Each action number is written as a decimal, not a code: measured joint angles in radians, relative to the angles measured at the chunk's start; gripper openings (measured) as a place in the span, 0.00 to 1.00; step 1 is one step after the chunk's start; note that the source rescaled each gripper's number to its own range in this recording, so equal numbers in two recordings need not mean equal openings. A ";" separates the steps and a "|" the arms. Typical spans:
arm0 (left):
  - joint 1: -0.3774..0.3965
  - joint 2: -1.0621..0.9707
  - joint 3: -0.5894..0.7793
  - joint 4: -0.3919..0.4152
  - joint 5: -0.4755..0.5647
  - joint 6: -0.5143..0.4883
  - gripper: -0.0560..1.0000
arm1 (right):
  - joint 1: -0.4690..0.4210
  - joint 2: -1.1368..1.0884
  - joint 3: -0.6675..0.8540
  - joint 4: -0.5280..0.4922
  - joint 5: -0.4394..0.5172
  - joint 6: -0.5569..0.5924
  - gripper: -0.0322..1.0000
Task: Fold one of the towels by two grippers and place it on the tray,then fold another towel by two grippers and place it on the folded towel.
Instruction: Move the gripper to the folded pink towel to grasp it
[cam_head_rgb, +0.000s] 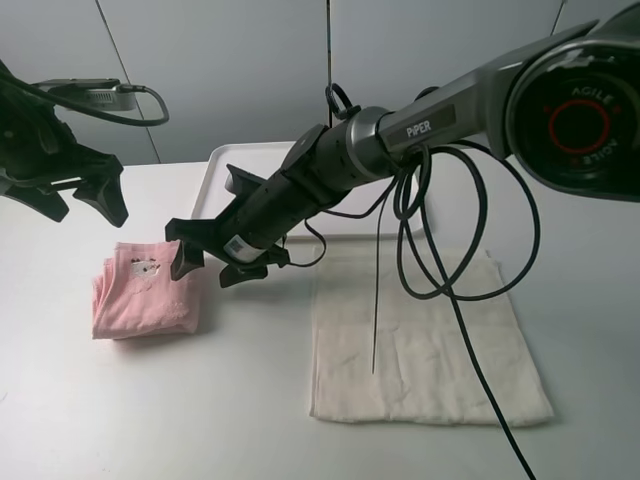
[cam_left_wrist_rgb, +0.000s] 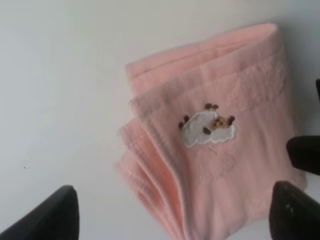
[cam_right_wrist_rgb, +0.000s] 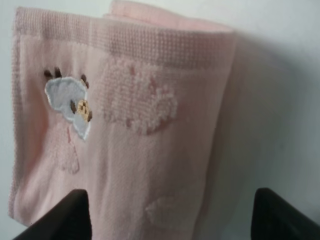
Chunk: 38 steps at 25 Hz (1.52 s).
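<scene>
Edges of the pale pink towel (cam_head_rgb: 145, 292) are stacked in several layers, because it lies folded to a small square on the left part of the table (cam_head_rgb: 200, 420), close to the front left corner of the tray (cam_head_rgb: 214, 172) at the back. The layers show on its left side, and a small embroidered patch (cam_left_wrist_rgb: 207, 129) is on top. The right gripper (cam_head_rgb: 208, 268) reaches across the middle to the towel's right edge. Its jaws stand apart, one finger over the pink edge and the other over the bare table just beside it, and they pinch nothing. The left gripper (cam_head_rgb: 78, 200) hangs higher, behind the towel's left corner, with jaws spread wide and empty. Free table lies in front of the pink towel and between it and the cream towel (cam_head_rgb: 430, 340), which lies flat and unfolded on the right, its far edge near the tray. A black cable (cam_head_rgb: 470, 250) loops from the right arm over the cream towel. The table is plain white, and behind it stands a grey panelled wall (cam_head_rgb: 250, 70).
</scene>
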<state>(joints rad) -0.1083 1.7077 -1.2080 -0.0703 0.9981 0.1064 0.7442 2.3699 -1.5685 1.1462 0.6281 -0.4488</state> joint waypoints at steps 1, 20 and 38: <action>0.000 0.000 0.000 -0.002 0.000 0.000 0.98 | 0.002 0.000 0.000 -0.001 0.000 0.000 0.72; 0.000 -0.001 0.000 -0.010 0.015 0.008 0.98 | 0.039 0.012 -0.012 -0.001 -0.095 0.015 0.72; 0.000 -0.001 0.000 -0.010 0.019 0.024 0.98 | 0.071 0.069 -0.091 -0.116 -0.076 0.100 0.10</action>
<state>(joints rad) -0.1083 1.7064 -1.2080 -0.0805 1.0173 0.1302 0.8151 2.4385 -1.6598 1.0299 0.5520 -0.3487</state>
